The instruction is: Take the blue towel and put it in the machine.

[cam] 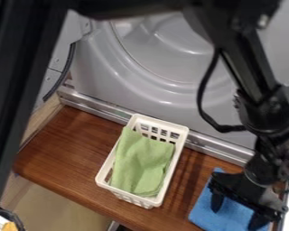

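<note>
- Towel of plain blue cloth (pixel 202 211), a flat, slightly rumpled piece, lies on the desk of reddish-brown, wood-grained board (pixel 62 149), to the right of the basket and apart from it in the camera view. Part of it is hidden under the gripper.
- Black two-finger gripper (pixel 237 217) is right over that towel, to the right of the basket, pointing down. Its jaws stand wide apart, with blue cloth showing between and below them; nothing is clamped in them. Whether the tips touch the cloth, I cannot tell.
- Black jointed robot arm (pixel 249 67) slants down from the top of the view to the gripper, passing to the right of the basket, with a thin black cable (pixel 201 97) looping off its side.
- White rectangular basket with slotted sides (pixel 183 135), made of plastic by the look of it, sits on the desk at a slant.
- Light green cloth (pixel 144 162) lies inside the basket, covering most of it and leaving slots bare at the end nearer the machine.
- Grey machine with a big rounded ring on its front (pixel 213 106) stands behind the basket.
- Silvery metal strip (pixel 104 108) runs along the desk's back edge, between basket and machine.
</note>
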